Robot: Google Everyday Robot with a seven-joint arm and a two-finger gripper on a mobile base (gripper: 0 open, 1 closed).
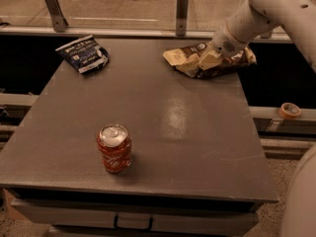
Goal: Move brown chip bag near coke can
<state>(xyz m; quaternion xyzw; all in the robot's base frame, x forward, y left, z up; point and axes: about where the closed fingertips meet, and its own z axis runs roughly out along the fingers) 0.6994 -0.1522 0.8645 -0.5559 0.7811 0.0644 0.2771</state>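
Observation:
The brown chip bag (185,58) lies crumpled at the far right of the table, dark brown and cream. My gripper (209,61) is down on the middle of the bag, with the white arm (256,14) reaching in from the upper right. The bag's right part is partly hidden behind the gripper. The coke can (114,148) stands upright near the table's front left, far from the bag, its silver top showing.
A smaller dark blue bag (84,53) lies at the far left corner of the grey table (163,132). A roll of tape (289,110) sits on a rail beyond the right edge. A rail with posts (182,9) runs behind the table.

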